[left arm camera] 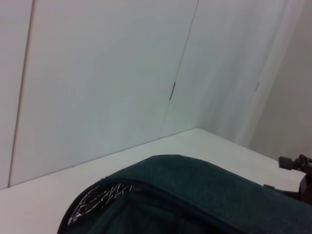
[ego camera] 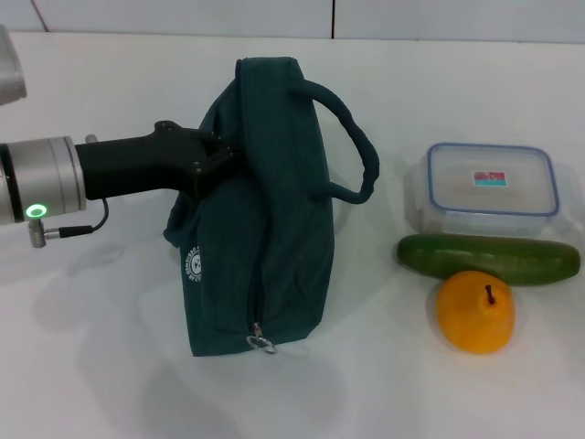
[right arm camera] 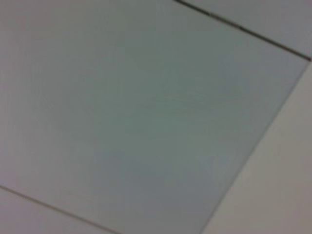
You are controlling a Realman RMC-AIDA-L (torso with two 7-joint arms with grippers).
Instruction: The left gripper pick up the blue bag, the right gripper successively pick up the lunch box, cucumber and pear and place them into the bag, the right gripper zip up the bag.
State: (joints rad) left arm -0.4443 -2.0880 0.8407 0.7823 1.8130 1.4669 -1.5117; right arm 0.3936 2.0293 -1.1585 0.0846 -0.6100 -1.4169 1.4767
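Bag: the blue bag [ego camera: 260, 219] stands mid-worktop, nearer the far edge than the near one, one padded handle arching out toward the right-hand side; its zip runs down the near face to a ring pull at the bottom. A small white round logo sits on its left flank. The left wrist view shows a strip of silver foil lining at the bag's [left arm camera: 195, 200] mouth.

Left gripper [ego camera: 215, 160]: reaches in level from the left edge of the worktop, its tip pressed against the upper left side of the bag, touching the fabric. How far its fingers are parted, and whether they have hold of the cloth, cannot be told. A green light glows on its silver cuff.

Lunch box [ego camera: 489, 187]: lid on, flat near the right edge of the worktop, well apart from the bag.

Cucumber [ego camera: 489, 258]: lying crosswise just in front of the lunch box, touching or nearly so.

Pear [ego camera: 475, 311]: stem up, just in front of the cucumber, overlapping its near side.

Right gripper: open, seen at the right edge of the left wrist view; its wrist camera takes in only pale wall panels [right arm camera: 146, 117].
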